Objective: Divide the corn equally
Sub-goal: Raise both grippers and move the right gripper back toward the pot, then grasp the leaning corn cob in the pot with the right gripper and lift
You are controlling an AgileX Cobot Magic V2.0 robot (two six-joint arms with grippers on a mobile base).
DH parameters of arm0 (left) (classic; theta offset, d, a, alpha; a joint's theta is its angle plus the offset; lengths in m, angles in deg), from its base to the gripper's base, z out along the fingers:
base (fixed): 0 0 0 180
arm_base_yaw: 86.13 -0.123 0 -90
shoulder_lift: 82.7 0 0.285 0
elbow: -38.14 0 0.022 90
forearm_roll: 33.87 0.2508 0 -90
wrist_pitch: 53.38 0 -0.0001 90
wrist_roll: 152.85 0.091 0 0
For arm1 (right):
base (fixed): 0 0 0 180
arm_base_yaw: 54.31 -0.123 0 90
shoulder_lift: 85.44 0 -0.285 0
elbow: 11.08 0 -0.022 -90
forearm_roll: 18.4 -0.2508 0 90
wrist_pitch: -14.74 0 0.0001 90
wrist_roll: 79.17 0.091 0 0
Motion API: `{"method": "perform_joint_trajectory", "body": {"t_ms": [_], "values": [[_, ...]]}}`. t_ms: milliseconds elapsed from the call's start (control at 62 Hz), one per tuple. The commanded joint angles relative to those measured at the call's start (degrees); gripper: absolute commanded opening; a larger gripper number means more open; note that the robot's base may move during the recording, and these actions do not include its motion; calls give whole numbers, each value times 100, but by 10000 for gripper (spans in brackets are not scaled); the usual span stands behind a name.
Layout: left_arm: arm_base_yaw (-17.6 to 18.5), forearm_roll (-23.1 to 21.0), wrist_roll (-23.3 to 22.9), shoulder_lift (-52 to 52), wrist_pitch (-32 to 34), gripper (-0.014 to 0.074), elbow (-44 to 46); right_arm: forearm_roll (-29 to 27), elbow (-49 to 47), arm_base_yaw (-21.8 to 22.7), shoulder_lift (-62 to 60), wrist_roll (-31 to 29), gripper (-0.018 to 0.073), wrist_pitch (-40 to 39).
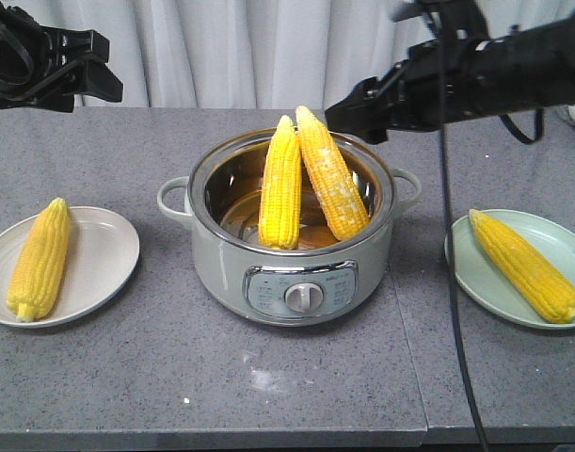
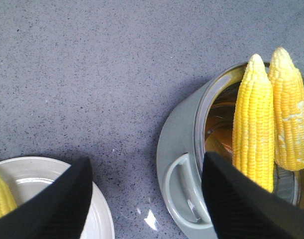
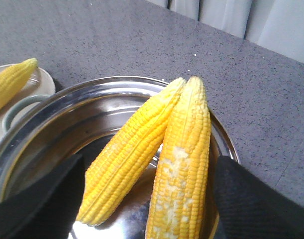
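Observation:
Two corn cobs stand tips up in the grey-green pot, leaning on each other: a plain one and one with pale patches. A third corn cob lies on the white left plate, and another on the pale green right plate. My left gripper hangs open, high over the table's back left; in its wrist view the gripper holds nothing. My right gripper hovers open over the pot's far right rim. In the right wrist view the gripper frames both cobs without touching them.
The pot has side handles and a front dial. A black cable hangs from the right arm in front of the right plate. A seam between table panels runs right of the pot. Curtains close the back.

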Motion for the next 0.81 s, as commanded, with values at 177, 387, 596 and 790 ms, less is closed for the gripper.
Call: {"method": "perform_joint_trajectory", "body": {"t_ms": [177,387,596,790], "values": [[31,-203,13,216,262,468,178,1941,-1844,-415,1012,1716,530,255],[31,-203,13,216,262,468,178,2109,-2509,-423,1605,1974,530,500],[31,-204,21,216,262,468,178,2149,-2598,-423,1809,1974,530,471],[31,-204,21,216,262,468,178,2153,-2598,-423,1903,1962,529,376]]}}
